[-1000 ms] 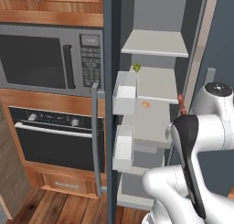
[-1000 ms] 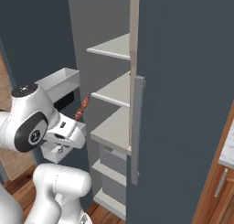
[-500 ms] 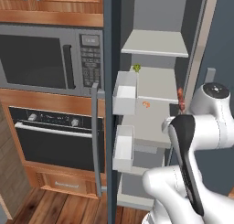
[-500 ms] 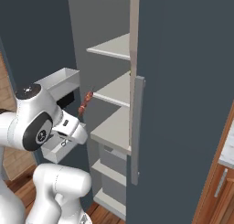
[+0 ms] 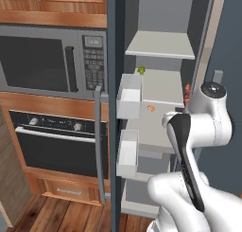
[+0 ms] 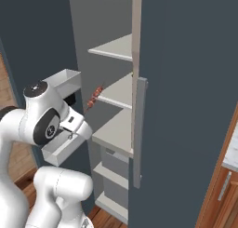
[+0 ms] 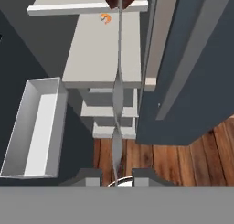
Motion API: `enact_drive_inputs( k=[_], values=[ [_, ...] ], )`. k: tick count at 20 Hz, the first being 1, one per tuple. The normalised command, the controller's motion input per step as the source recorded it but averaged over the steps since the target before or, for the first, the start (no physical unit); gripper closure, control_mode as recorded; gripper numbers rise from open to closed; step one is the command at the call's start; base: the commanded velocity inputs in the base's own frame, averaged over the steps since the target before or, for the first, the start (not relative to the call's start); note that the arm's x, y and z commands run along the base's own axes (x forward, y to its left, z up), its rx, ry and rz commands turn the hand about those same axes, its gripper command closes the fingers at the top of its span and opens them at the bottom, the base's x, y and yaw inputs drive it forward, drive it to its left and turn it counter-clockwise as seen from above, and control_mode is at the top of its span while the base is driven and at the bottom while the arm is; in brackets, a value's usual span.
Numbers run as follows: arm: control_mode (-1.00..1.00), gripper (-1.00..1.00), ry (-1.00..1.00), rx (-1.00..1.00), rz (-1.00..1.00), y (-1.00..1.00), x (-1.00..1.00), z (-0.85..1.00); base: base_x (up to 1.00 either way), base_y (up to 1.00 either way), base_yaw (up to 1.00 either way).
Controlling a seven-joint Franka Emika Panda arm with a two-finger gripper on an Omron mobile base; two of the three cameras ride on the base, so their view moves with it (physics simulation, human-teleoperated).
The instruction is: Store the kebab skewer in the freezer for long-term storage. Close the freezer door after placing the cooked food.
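Note:
My gripper [image 7: 116,177] is shut on the ring end of the kebab skewer [image 7: 118,81]. The thin metal stick runs up the hand view to reddish-brown meat chunks at the top edge. In the right base view the kebab skewer [image 6: 95,97] tilts up toward the middle shelves of the open freezer [image 6: 114,94]. Its meat [image 5: 187,91] peeks out beside my arm at the right edge of the freezer [image 5: 158,89]. The freezer door [image 5: 115,131] stands open to the left, with white inner bins [image 5: 128,96] and a grey bar handle [image 5: 99,146].
A small orange food piece [image 5: 151,108] lies on the middle shelf and a small green food piece [image 5: 141,70] on the shelf above it. The plain slate-blue door [image 6: 186,106] is closed at the right. A steel microwave [image 5: 52,63] and black oven [image 5: 56,141] stand left of the freezer door.
My arm has risen and reached forward, carrying the skewer higher and closer to the middle freezer shelves. The door and the food pieces have not moved.

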Motion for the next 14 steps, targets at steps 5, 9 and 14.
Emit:
enact_drive_inputs(
  k=[5,9,14],
  values=[
    [-1.00,1.00,-0.25,0.01,-0.04,0.00,0.29,-0.08,0.00,0.00,0.00],
    [-1.00,1.00,-0.14,0.05,0.00,0.00,0.19,-0.05,0.00,0.00,0.00],
    [-1.00,1.00,0.00,0.01,0.00,0.00,0.29,0.00,0.00,0.00,0.00]
  ],
)
